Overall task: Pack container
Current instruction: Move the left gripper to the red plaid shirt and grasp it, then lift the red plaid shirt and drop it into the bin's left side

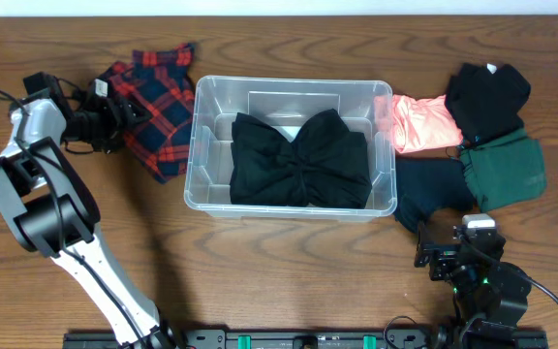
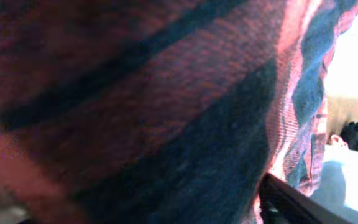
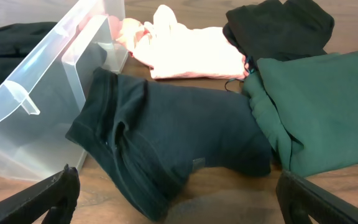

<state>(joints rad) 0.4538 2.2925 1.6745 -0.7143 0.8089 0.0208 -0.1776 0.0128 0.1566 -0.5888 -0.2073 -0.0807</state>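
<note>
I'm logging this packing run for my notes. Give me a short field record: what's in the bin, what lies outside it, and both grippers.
container: clear plastic bin, mid-table
inside: one black garment
left of bin: plaid shirt, red and navy
right of bin: pink garment, second black garment, green garment, dark navy garment
left gripper: at the plaid shirt; open, whether closing unclear
right gripper: open, empty, near the dark navy garment
</note>
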